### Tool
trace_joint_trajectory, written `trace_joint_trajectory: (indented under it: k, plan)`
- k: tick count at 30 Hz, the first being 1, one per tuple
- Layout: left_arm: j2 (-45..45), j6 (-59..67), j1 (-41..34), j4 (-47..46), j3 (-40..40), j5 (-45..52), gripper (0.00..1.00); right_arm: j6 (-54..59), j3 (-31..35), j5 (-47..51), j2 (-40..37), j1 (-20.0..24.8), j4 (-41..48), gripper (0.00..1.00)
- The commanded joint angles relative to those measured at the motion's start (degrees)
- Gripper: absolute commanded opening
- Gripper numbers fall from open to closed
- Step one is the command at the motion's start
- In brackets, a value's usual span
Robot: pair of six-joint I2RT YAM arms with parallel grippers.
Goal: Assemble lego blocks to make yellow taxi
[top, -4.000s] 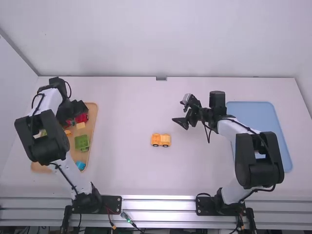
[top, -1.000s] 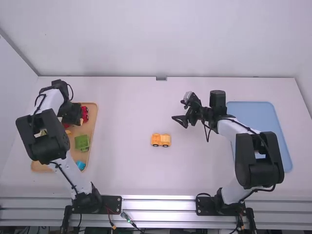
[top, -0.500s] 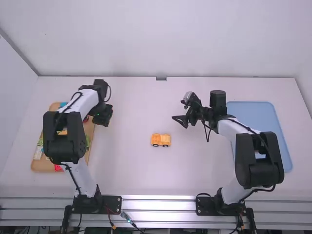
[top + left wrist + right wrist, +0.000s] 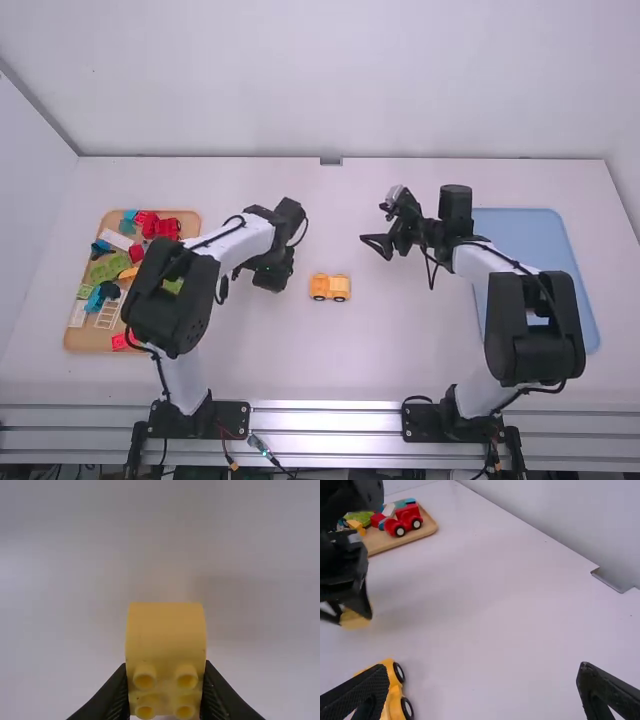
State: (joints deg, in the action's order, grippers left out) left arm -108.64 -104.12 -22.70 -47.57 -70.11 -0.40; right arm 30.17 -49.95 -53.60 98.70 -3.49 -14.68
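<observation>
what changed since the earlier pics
The left arm swung right from the wooden tray toward the yellow car; its jaws now grip a yellow block taken from there. The right arm shifted slightly right. The yellow car and blue tray stayed put.

High view looks down from afar; nearer right wrist view shares yellow car (image 4: 330,287).

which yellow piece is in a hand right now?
The wheelless block, clamped between the left hand's fingers. The wheeled yellow base sits on the table; other yellow pieces lie in the tray.
</observation>
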Motion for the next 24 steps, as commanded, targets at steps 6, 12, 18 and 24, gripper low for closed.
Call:
trace_joint_trajectory:
  k: [6,12,18,24]
  plan:
    - [0.94,-2.36,-1.09,6.56,2.47,1.46,0.02,-0.22,0.11,-0.55,-0.33,-0.31,0.11,0.99]
    - [0.94,-3.67,-1.36,12.00,6.01,2.47,0.02,-0.39,0.11,-0.55,-0.33,-0.31,0.20,0.99]
    - [0.96,-6.64,-0.96,14.01,7.72,2.32,0.13,-0.37,0.11,-0.57,-0.33,-0.31,0.39,0.99]
    - [0.96,-6.71,-1.25,14.10,7.72,2.51,0.67,-0.37,0.11,-0.55,-0.33,-0.31,0.57,0.99]
